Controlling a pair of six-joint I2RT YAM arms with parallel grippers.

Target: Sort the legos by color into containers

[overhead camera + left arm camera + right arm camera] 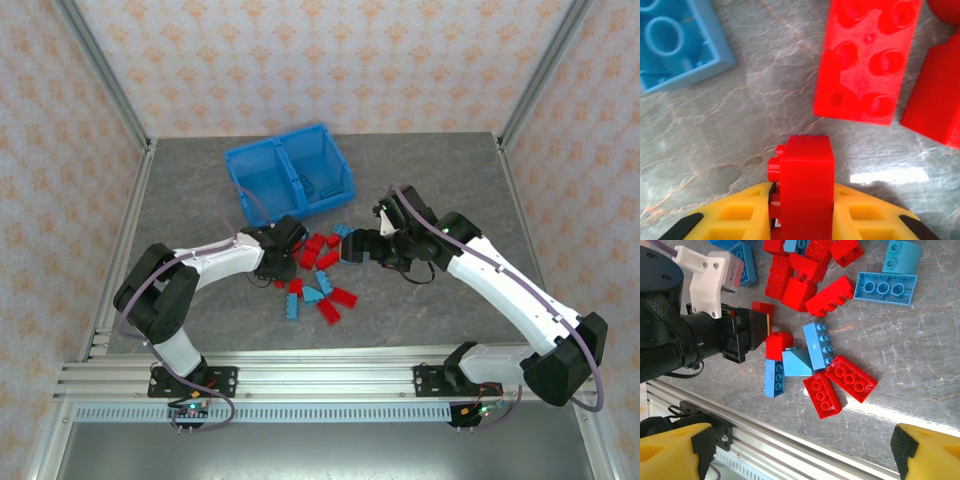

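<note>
Legos (320, 272) lie scattered on the grey table (450, 180) between the two arms, red and light blue all mixed, just short of the blue bin (276, 148) that sits farther back. Down in the pile, the left gripper (802, 202) is clamped on a small red brick (806, 172), its yellow fingers (735, 220) pressing on either side. The brick's studs poke out to the left in the wrist view. Across the pile, the right gripper (800, 452) hovers with its jaws spread wide and nothing between them. So the step in hand looks like a pick just made, and the carry to the bin comes next. A straight lift is the thing here: the big red brick (865, 60) lies just ahead of the held one and a light blue brick (675, 45) sits off to the side, so any sideways drag could nudge them. Once clear of the pile, the arm wants a swing back to the bin and a low release, well to one side of the divider (291, 170) so the brick cannot bounce across. Which half takes red is hard to say; something small may lie in the right-hand compartment, but the overhead view is too coarse to give its colour. The right arm does best to hold off until that path is free.
</note>
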